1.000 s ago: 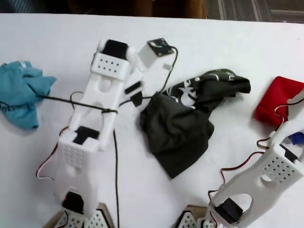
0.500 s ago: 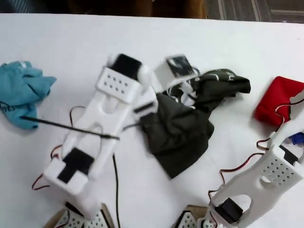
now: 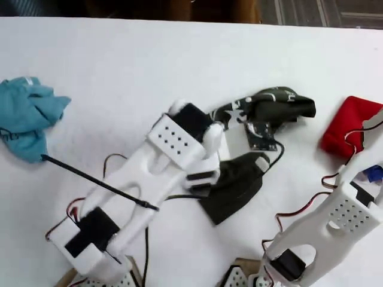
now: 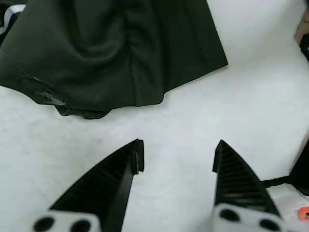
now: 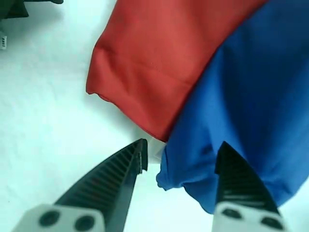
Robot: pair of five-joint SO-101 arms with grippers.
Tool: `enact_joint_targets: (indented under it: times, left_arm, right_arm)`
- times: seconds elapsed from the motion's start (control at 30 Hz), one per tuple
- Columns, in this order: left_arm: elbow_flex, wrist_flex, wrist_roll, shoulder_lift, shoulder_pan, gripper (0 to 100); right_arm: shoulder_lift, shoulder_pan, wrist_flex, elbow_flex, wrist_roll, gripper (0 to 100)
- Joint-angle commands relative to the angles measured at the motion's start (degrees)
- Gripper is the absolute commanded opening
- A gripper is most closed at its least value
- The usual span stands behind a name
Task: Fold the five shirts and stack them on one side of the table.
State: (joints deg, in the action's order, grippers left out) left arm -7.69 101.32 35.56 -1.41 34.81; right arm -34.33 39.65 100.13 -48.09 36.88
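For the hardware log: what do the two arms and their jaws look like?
Both the left arm and right arm are white shells with grids of small holes and black motor blocks. Red and black wires trail along each; a black cable crosses the left one. The jaws are black, ribbed, tapered wedges on white mounts.

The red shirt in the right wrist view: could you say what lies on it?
A blue shirt overlaps one side of the red shirt; the red cloth beneath is hidden.

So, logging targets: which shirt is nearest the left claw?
The plain black shirt, right before the left claw; the printed shirt, teal shirt and red shirt lie farther.
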Motion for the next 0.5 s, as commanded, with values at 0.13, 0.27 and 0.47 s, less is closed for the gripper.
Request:
enact_joint_targets:
  times: [0.13, 0.27, 0.47]
  left_arm:
    - [-3.47, -10.11, 2.29, -5.98, -7.65, 25]
    - [-12.62, -5.27, 4.04, -19.08, -6.68, 25]
    - [-37.85, 0.97, 4.04, -41.05, -11.08, 25]
  right_arm:
    - [4.44, -0.04, 1.36, -0.26, -0.62, 23.4]
    - [4.44, -0.04, 1.36, -0.26, -0.62, 23.4]
    - [4.44, -0.04, 1.36, -0.26, -0.62, 23.4]
